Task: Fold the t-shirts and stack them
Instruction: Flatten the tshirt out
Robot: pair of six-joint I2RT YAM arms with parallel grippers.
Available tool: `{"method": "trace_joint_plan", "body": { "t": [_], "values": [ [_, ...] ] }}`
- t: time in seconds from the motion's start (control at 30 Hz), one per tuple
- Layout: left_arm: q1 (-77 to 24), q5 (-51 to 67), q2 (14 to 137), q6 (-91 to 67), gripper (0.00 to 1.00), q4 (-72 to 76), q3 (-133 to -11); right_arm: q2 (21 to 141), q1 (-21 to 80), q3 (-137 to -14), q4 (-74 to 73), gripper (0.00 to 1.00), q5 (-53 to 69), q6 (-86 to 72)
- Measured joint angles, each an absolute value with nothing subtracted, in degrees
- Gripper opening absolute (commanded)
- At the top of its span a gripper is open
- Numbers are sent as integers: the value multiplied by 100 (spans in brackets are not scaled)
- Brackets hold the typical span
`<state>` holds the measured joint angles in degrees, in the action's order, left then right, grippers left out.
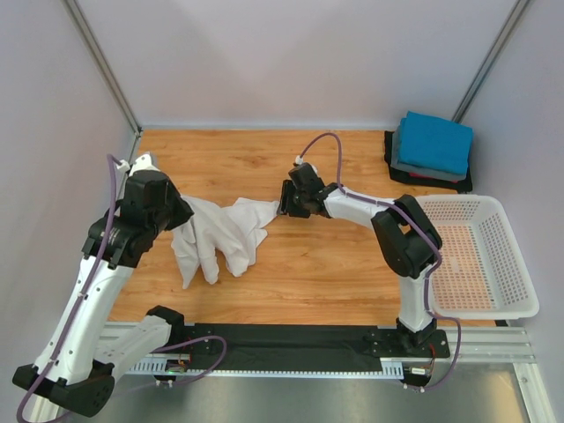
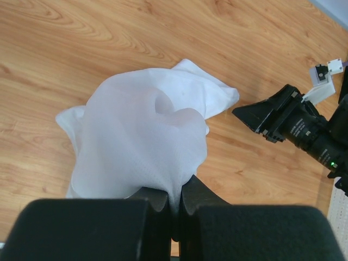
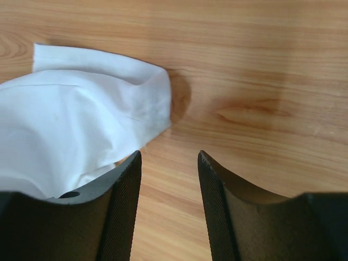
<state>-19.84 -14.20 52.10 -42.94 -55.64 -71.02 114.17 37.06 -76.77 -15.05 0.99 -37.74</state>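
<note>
As the top camera has it: large soft-cloth white t-shirt [image 1: 220, 236] lies bunched and unfolded on the wooden tabletop [image 1: 335, 273], left of centre, between the arms. A folded stack of blue, grey and black t-shirts [image 1: 432, 148] sits at the far right corner, and a white perforated plastic basket [image 1: 522, 310] is at the right, well apart.
Axis, top view: judged roughly left-to-right. One tip points at the right end effector [image 1: 284, 204], and loose lobes trail toward the near edge.
Grip, top view: left end effector [image 1: 179, 218] is at the shirt's left end, its tips buried in cloth.
Left wrist view: jaws pinched tight on a gather of the white t-shirt [image 2: 141, 130], and the cloth rises to the pinch. The right end effector is just beyond the far corner; contact can't be told.
Right wrist view: jaws partway apart with nothing between them. The shirt corner [image 3: 147, 98] lies flat ahead, off to one side of the gap.
Step, judged: picking up the free corner to spread the shirt.
How: shift sideways until the hem lines up with the gap, stay low, pinch only the corner layers, then pull away from the left grip.
</note>
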Motion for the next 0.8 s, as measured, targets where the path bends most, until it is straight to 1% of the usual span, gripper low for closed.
{"method": "trace_joint_plan", "body": {
  "t": [0.03,0.07,0.1,0.2,0.3,0.4,0.43,0.53,0.57,0.63,0.7,0.73,0.77,0.8],
  "values": [
    [-1977,-1411,5205,-4294,0,-5564,-7076,11417,3706,-7675,-1400,49,156,-3774],
    [-1973,-1409,5201,-4294,0,-5559,-7048,11417,3706,-7675,-1302,54,198,-3774],
    [-1968,-1406,5194,-4296,0,-5559,-7011,11417,3706,-7675,-1208,55,231,-3782],
    [-1951,-1382,5172,-4296,0,-5559,-6888,11461,3706,-7791,-1151,56,318,-3771],
    [-1907,-1356,5175,-4287,0,-5559,-6862,11732,3706,-8191,-1109,56,364,-3771],
    [-1892,-1347,5168,-4257,0,-5557,-6862,12003,3706,-8438,-1125,52,362,-3771],
    [-1881,-1339,5168,-4239,0,-5557,-6862,12084,3706,-8495,-1155,49,357,-3771],
    [-1844,-1339,5168,-4178,0,-5561,-6871,12261,3706,-8591,-1323,45,333,-3769],
    [-1824,-1341,5170,-4160,0,-5568,-6882,12272,3706,-8611,-1361,39,320,-3767],
    [-1798,-1341,5181,-4110,0,-5599,-6938,12272,3706,-8691,-1483,35,263,-3745],
    [-1782,-1350,5192,-4058,0,-5607,-7032,12272,3706,-8774,-1623,21,204,-3669],
    [-1778,-1354,5194,-4036,0,-5605,-7081,12272,3706,-8809,-1688,13,172,-3621],
    [-1772,-1361,5194,-4012,0,-5605,-7120,12272,3706,-8842,-1761,0,121,-3581],
    [-1761,-1363,5196,-3988,0,-5607,-7166,12272,3706,-8886,-1848,0,86,-3524]
  ]
}}
